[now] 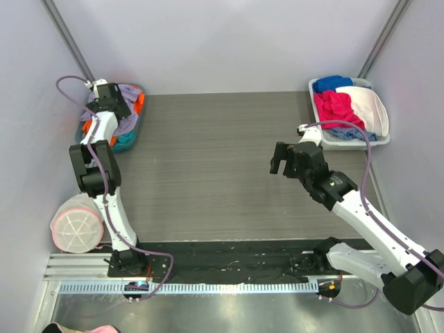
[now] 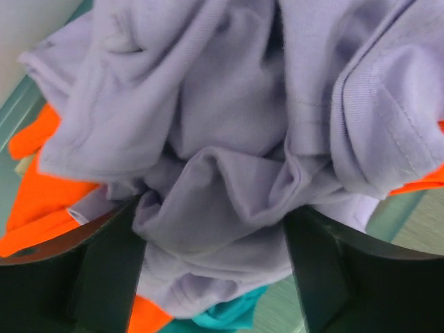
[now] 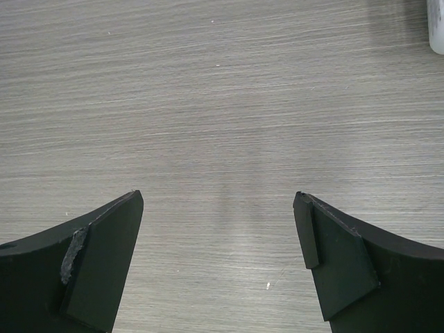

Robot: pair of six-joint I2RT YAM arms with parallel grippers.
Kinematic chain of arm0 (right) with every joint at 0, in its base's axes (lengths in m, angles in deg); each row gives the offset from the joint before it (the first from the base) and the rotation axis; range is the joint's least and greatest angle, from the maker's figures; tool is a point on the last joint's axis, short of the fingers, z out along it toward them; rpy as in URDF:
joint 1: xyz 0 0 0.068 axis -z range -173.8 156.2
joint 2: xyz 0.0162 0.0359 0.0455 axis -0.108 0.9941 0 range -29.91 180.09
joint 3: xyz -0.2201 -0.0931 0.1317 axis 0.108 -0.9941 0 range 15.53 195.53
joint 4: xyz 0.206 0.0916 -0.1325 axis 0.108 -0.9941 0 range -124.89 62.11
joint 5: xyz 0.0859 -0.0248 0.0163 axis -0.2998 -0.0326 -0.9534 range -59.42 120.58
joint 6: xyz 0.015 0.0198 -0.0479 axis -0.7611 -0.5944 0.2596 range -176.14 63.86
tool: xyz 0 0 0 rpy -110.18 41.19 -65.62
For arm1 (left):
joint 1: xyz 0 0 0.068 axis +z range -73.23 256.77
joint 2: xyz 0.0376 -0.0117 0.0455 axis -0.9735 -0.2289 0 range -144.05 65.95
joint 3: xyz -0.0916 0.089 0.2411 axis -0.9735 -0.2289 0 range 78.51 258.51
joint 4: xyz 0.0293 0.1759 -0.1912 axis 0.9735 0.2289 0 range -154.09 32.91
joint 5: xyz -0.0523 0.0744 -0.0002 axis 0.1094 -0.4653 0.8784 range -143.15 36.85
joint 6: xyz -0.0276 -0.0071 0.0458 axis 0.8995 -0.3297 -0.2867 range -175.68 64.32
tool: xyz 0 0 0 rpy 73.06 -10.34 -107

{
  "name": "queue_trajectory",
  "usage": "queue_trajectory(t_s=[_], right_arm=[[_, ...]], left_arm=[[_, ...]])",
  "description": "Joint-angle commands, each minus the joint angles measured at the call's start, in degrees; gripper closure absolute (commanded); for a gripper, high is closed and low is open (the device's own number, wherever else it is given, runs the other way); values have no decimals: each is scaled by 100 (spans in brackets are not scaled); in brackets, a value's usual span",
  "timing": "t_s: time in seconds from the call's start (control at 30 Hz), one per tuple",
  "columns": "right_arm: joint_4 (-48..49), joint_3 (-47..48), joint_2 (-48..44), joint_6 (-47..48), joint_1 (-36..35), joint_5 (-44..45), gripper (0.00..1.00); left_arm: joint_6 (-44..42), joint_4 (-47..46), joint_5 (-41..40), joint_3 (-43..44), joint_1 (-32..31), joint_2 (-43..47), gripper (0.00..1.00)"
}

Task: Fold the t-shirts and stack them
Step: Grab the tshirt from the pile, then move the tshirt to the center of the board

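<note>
A large lavender t-shirt lies crumpled on top of the pile in a teal basket at the far left of the table. An orange t-shirt and a teal t-shirt show under it. My left gripper is down in the basket. Its jaws stand wide apart in the left wrist view, with a bunch of lavender cloth between them. My right gripper hovers over bare table right of the middle, open and empty in the right wrist view.
A white bin at the back right holds blue, pink and white cloth. A round white pouch with a pink rim sits at the near left beside the left arm. A metal rail runs along the near edge.
</note>
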Motion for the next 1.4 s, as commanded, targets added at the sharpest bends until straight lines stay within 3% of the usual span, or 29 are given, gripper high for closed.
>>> queue_trajectory(t_s=[0.0, 0.03, 0.1, 0.13, 0.3, 0.6, 0.93, 1.07, 1.23, 1.37], right_arm=[[166, 4, 125, 70, -28, -47, 0], [175, -5, 134, 44, -28, -39, 0], [193, -14, 142, 26, -37, -30, 0], [202, -31, 134, 17, -28, -56, 0], [254, -119, -15, -71, -37, -118, 0], [220, -199, -402, -282, -37, -399, 0], [96, -120, -701, -396, -28, -373, 0], [17, 47, -771, -449, -28, -259, 1], [-97, 258, -895, -519, -28, -48, 0], [-264, 381, -956, -572, -37, 101, 0]], left_arm=[[36, -194, 324, 414, 27, -297, 39], [71, -168, 307, 450, 27, -342, 78], [185, -159, 272, 468, 27, -325, 96], [194, -133, 342, 468, 18, -307, 100], [264, -62, 466, 135, -122, 316, 100], [203, 51, 62, -868, -983, 2539, 100], [326, 1422, 271, 89, -2012, 3920, 100], [616, 1634, 518, -261, -2442, 4456, 100], [836, 1607, 484, -780, -3610, 4467, 100], [766, 1608, -262, -500, -5032, 4001, 100]])
